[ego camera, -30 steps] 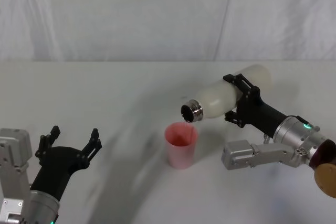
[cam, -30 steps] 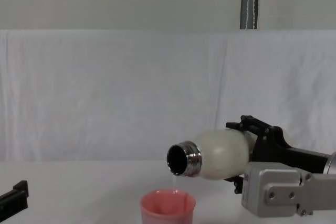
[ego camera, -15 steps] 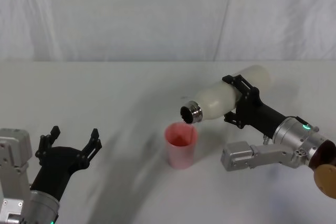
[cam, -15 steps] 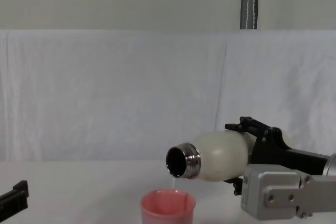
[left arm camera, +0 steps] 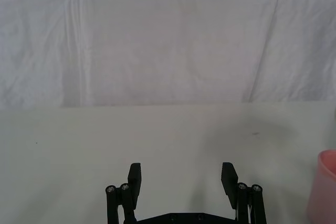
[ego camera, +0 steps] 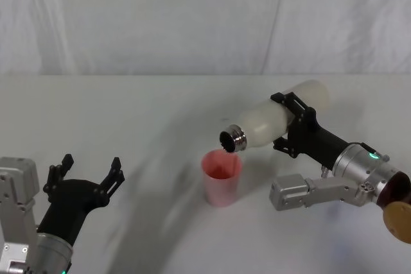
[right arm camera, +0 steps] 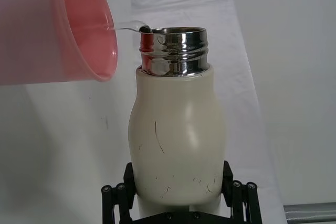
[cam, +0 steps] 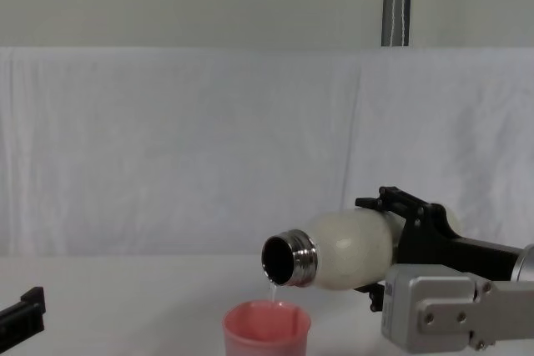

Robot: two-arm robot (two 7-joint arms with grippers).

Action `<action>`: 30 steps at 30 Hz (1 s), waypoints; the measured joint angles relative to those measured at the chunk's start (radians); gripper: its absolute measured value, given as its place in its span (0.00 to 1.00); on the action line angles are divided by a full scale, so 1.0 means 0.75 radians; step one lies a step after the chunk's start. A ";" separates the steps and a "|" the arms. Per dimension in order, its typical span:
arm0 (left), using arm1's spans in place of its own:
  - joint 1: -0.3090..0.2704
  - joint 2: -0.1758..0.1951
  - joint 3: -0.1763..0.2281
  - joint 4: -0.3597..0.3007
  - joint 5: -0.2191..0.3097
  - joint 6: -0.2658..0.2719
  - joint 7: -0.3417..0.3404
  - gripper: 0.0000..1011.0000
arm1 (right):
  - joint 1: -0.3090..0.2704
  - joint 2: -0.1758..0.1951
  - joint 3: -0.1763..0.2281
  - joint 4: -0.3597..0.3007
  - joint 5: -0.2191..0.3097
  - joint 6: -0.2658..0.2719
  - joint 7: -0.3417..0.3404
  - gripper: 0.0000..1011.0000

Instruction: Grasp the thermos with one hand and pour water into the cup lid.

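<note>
Cream-white thermos (ego camera: 266,120) tipped almost flat, hanging in the air at roughly 2 o'clock from the pink cup lid (ego camera: 221,178). Steel neck pointing down toward 8 o'clock, mouth right above the cup's rim. Pinched around the fat middle by the right gripper (ego camera: 290,122), black fingers pressed onto both sides of the body, arm coming in from 4 o'clock. Cup lid standing upright on the white table (ego camera: 128,113), a bit toward 5 o'clock of the middle, touching nothing else.

Funny how much depends on the camera. From the head view, can't really make out any water, just the dark bottle mouth over the pink rim. From the chest view, a thin trickle (cam: 271,289) dropping off the lip of the neck into the cup, and a clear gap between neck and cup rim. From the right wrist view, best look by far: a curved clear stream leaving the threaded steel neck and landing inside the cup, plus small dark scuffs on the cream body and both fingers hugging its middle.

Left gripper (ego camera: 90,162) parked low at 8 o'clock, well apart from the cup, fingers spread wide with nothing between them. Same story in the left wrist view: two black fingertips apart over bare table, with a sliver of pink cup wall at the frame edge. White draped cloth (ego camera: 192,17) behind it all at 12 o'clock.
</note>
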 joint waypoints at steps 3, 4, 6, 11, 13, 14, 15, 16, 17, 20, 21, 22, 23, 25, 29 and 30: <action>0.000 0.000 0.000 0.000 0.000 0.000 0.000 0.99 | 0.001 0.000 -0.001 0.000 -0.001 0.000 0.000 0.95; 0.000 0.000 0.000 0.000 0.000 0.000 0.000 0.99 | 0.001 0.000 -0.001 0.000 -0.001 0.001 0.000 0.95; 0.000 0.000 0.000 0.000 0.000 0.000 0.000 0.99 | 0.001 0.000 -0.002 0.000 -0.001 0.001 0.000 0.95; 0.000 0.000 0.000 0.000 0.000 0.000 0.000 0.99 | 0.003 0.000 -0.004 0.000 -0.003 0.001 0.000 0.95; 0.000 0.000 0.000 0.000 0.000 0.000 0.000 0.99 | 0.003 0.000 -0.005 0.000 -0.003 0.001 0.001 0.95; 0.000 0.000 0.000 0.000 0.000 0.000 0.000 0.99 | 0.004 0.000 -0.005 0.000 -0.003 0.001 0.001 0.95; 0.000 0.000 0.000 0.000 0.000 0.000 0.000 0.99 | 0.004 0.000 -0.005 0.000 -0.003 0.001 0.001 0.95; 0.000 0.000 0.000 0.000 0.000 0.000 0.000 0.99 | 0.004 0.000 -0.005 0.000 -0.003 0.002 0.002 0.95; 0.000 0.000 0.000 0.000 0.000 0.000 0.000 0.99 | 0.004 0.000 -0.005 0.000 -0.003 0.002 0.003 0.95; 0.000 0.000 0.000 0.000 0.000 0.000 0.000 0.99 | 0.004 0.001 -0.005 0.000 -0.003 0.002 0.004 0.95; 0.000 0.000 0.000 0.000 0.000 0.000 0.000 0.99 | 0.004 0.001 -0.005 0.000 -0.003 0.002 0.004 0.95; 0.000 0.000 0.000 0.000 0.000 0.000 0.000 0.99 | 0.006 0.000 -0.005 0.002 -0.002 0.002 0.004 0.95; 0.000 0.000 0.000 0.000 0.000 0.000 0.000 0.99 | 0.006 0.000 -0.005 0.003 -0.002 0.002 0.004 0.95; 0.000 0.000 0.000 0.000 0.000 0.000 0.000 0.99 | 0.006 -0.001 -0.005 0.004 -0.002 0.002 0.004 0.95; 0.000 0.000 0.000 0.000 0.000 0.000 0.000 0.99 | 0.006 0.000 -0.005 0.004 -0.001 0.002 0.004 0.95; 0.000 0.000 0.000 0.000 0.000 0.000 0.000 0.99 | 0.006 0.000 -0.005 0.003 -0.001 0.002 0.004 0.95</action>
